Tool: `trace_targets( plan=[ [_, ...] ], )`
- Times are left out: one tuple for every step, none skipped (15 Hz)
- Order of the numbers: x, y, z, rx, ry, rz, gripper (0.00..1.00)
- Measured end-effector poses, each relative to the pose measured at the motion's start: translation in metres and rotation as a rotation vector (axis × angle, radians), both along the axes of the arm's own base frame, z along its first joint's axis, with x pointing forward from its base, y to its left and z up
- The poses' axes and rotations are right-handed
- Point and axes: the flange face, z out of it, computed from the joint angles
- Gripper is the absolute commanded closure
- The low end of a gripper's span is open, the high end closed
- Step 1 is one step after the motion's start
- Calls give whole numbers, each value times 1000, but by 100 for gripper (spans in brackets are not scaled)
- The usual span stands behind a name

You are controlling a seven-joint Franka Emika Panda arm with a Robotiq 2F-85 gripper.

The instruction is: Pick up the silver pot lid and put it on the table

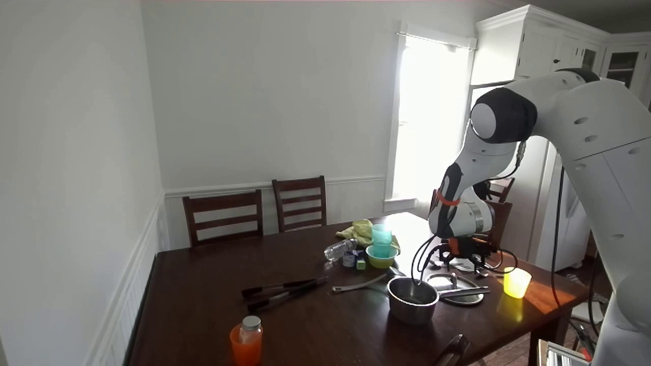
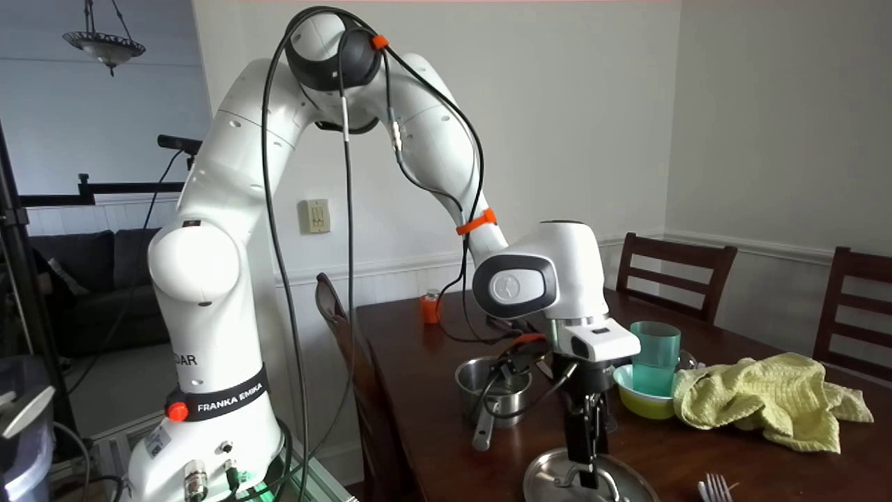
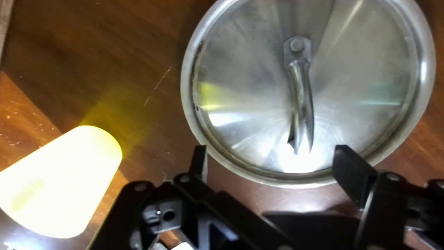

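A white robot arm [image 2: 446, 132] bends over a dark wooden table [image 1: 203, 284] in a sunlit room, its black jaws spread wide apart and holding nothing over a round silver lid [image 3: 329, 90]. The lid lies flat on the table, its curved metal handle [image 3: 301, 86] uppermost; in the wrist view the lower end of that handle shows between the parted jaws, with a gap to each side. The jaws do not touch the lid's top. In an exterior view the lid sits between a steel pot [image 1: 413, 309], upright with its long grip jutting out, and a yellow cup [image 1: 517, 282] glowing in the light. Farther along the table, a green cup [image 2: 655, 355] stands in a bowl [image 2: 644, 406] next to a rumpled yellow cloth [image 2: 773, 394], and a clear bottle [image 1: 338, 250] lies on its side close by. The tines of a fork [image 2: 715, 491] show at the bottom edge of an exterior view, apart from the lid. In both exterior views an orange cup [image 1: 246, 353] appears near an end of the table; a silver-capped jar [image 1: 250, 333] stands inside it. Slatted wooden chairs [image 1: 224, 202] line the table beside a pale wall [image 1: 269, 96], and daylight whitens a window [image 1: 432, 127] in the background. A cream switch plate [image 2: 317, 216] shows on a wall behind the arm, whose lower end bears a round red button [image 2: 177, 411].
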Motion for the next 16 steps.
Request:
trace_targets(
  plan=[
    [-2,-3,10,6,13,-1,0],
    [-3,-5,21,11,23,1,0],
    [-4,-7,33,14,32,5,0],
    [-5,-9,44,14,39,8,0],
    [-6,-11,56,11,46,13,0],
    [-7,-13,66,9,51,17,0],
    [-7,-14,76,7,55,21,0],
    [-7,-15,85,7,59,28,0],
    [-7,-15,93,8,60,37,0],
    [-6,-14,101,9,60,47,0],
    [-5,-14,108,9,58,57,0],
    [-4,-13,115,6,53,65,0],
    [-4,-13,121,4,47,68,0],
    [-4,-12,124,4,42,69,0],
    [-4,-12,126,5,40,69,0],
    [-4,-12,127,5,39,69,0]
  ],
)
